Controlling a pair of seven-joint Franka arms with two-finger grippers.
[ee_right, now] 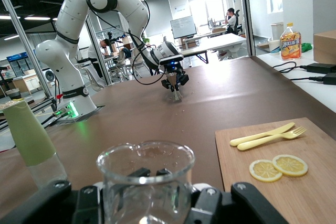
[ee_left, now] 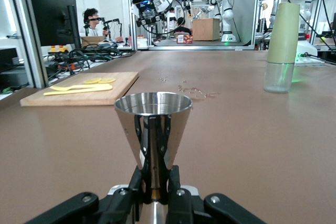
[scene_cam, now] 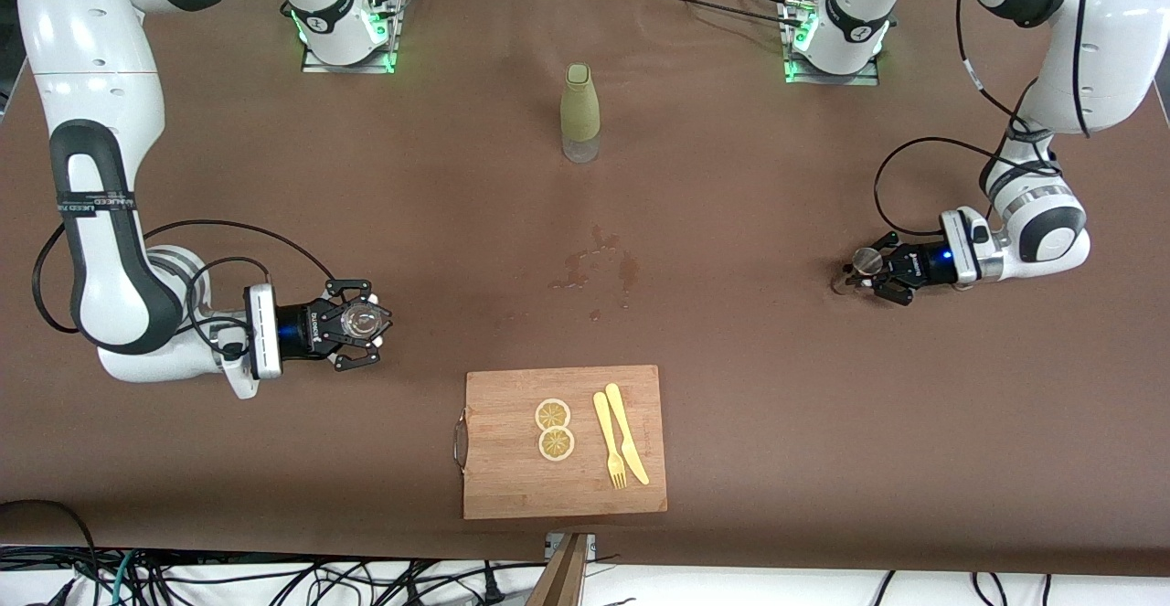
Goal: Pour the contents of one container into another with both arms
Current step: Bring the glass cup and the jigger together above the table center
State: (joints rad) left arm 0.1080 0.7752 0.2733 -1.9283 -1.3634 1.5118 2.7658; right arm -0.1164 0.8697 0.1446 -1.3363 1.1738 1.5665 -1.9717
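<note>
The clear glass beaker (scene_cam: pixel 359 320) stands upright, clenched in the right gripper (scene_cam: pixel 358 322) at the right arm's end; the left gripper (scene_cam: pixel 864 270) clasps a steel conical jigger (ee_left: pixel 153 124) at the left arm's end, well apart, both kept level, probably against spilling.

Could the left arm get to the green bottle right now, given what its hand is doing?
Probably not yet. The left hand is shut on a metal jigger low at its end of the table, so it is occupied. The table between it and the green bottle looks bare, so the path seems free.
</note>
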